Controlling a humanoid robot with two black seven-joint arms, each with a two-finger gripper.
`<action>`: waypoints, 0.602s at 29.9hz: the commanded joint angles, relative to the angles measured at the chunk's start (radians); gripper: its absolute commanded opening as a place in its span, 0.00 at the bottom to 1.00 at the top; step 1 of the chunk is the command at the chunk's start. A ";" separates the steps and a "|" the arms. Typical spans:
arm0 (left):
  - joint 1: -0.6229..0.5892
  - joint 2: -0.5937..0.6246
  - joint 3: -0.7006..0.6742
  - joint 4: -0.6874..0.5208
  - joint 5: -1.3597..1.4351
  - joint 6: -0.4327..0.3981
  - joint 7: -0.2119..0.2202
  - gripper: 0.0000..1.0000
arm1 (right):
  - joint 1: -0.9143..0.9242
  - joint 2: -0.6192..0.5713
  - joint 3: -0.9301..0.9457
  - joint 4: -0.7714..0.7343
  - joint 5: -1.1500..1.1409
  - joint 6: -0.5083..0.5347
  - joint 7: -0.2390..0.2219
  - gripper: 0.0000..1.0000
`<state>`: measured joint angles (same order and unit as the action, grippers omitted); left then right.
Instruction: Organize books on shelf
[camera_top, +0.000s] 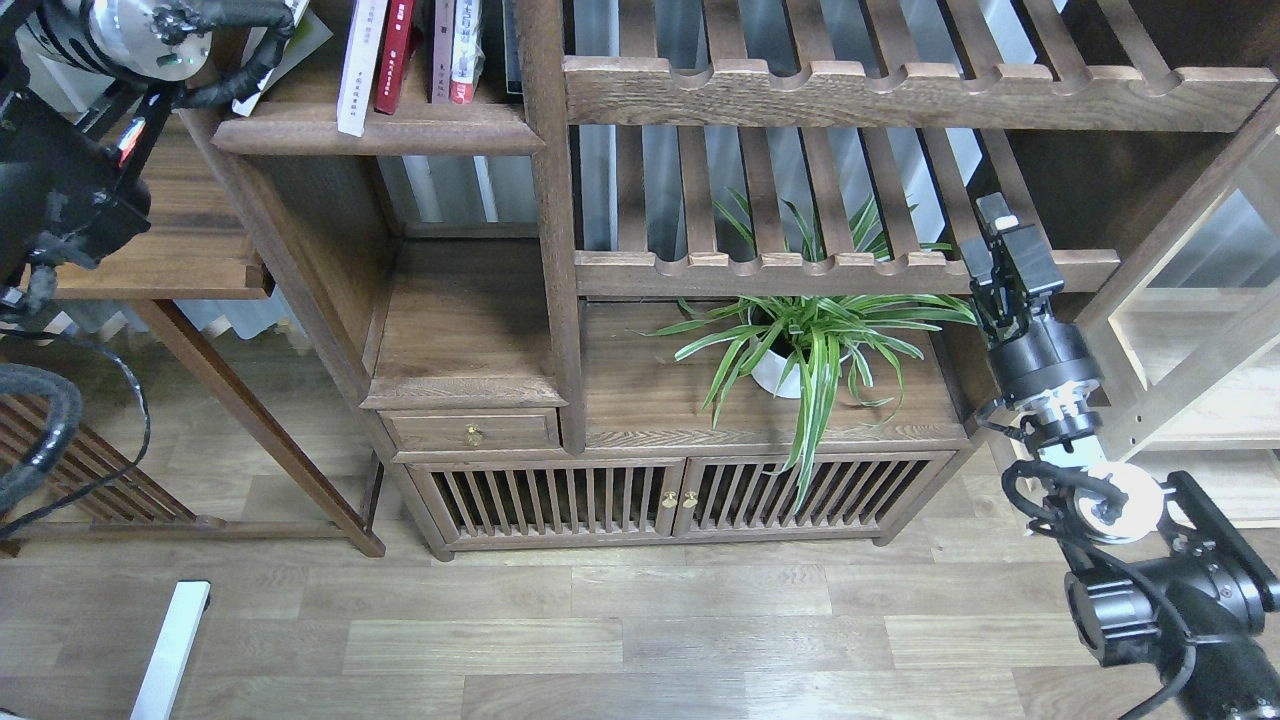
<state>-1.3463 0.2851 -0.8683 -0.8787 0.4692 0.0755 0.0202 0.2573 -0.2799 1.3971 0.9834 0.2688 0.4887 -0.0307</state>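
The shelf (400, 132) is the dark-brown board at the top left of the bookcase. A pale white book (356, 70) and a red book (396, 55) stand on it, leaning slightly, with two more upright books (456, 50) to their right. A yellow-green book (290, 45) leans at the shelf's left end, partly hidden behind my left arm's cable. My left arm's wrist (125, 30) is at the top-left corner; its gripper lies beyond the top edge. My right gripper (1003, 240) is held up at the right, in front of the slatted rack, holding nothing that I can see.
A potted spider plant (800, 350) stands on the cabinet top, left of my right gripper. Slatted racks (850, 95) with notched rails fill the upper right. A small drawer (470, 430) and slatted cabinet doors (680, 495) are below. A side table (190, 265) stands at left.
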 joint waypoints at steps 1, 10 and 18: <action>0.001 0.002 -0.001 -0.031 0.000 0.046 0.009 0.93 | 0.002 -0.001 0.000 -0.003 0.000 0.000 0.000 0.84; 0.007 0.032 -0.024 -0.124 -0.003 0.052 -0.003 0.98 | 0.002 0.002 0.000 -0.005 0.001 0.000 0.003 0.94; 0.070 0.127 -0.064 -0.311 -0.020 0.033 -0.006 0.99 | 0.026 0.019 -0.001 -0.003 0.001 0.000 0.005 0.96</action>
<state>-1.3087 0.3619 -0.9271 -1.1208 0.4617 0.1176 0.0142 0.2776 -0.2684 1.3953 0.9789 0.2699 0.4887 -0.0260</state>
